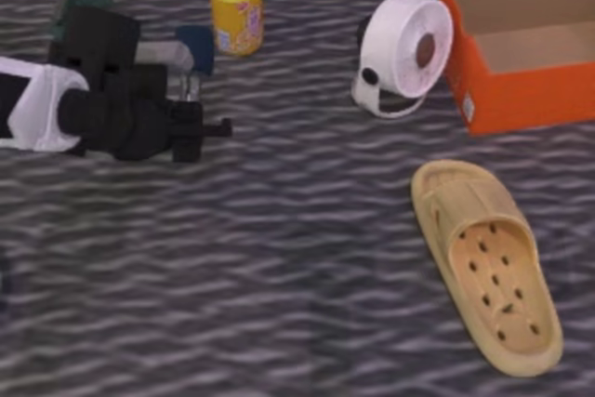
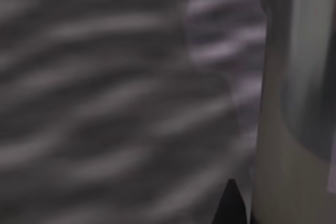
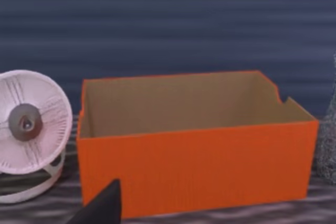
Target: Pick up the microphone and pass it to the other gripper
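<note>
Although your right arm lies outside the top view, its wrist camera faces the orange cardboard box [image 3: 194, 166], and only a dark tip of the right gripper [image 3: 105, 205] shows before that box's front wall; you cannot tell whether it is open or closed.

The table with the grey rippled cloth [image 1: 279, 258] carries everything. The open, empty orange box [image 1: 521, 109] sits at its far right corner. Your left arm, black with a white sleeve, reaches in far to the left of the box, at the opposite side of the table. The beige perforated rubber slipper [image 1: 488, 267] lies just nearer than the box, sole down. The small white round desk fan [image 1: 404, 48] stands just left of the box, close beside its wall. The yellow-lidded cylindrical canister [image 1: 235, 11] stands upright further left of the box, beyond the fan.

The slim microphone [image 1: 191, 48], navy foam head and grey handle, lies left of the canister, its head towards the box. The left gripper [image 1: 191, 90] sits right at it; the left wrist view shows the grey handle [image 2: 299, 103] very near, but you cannot tell whether the gripper has closed on it.
</note>
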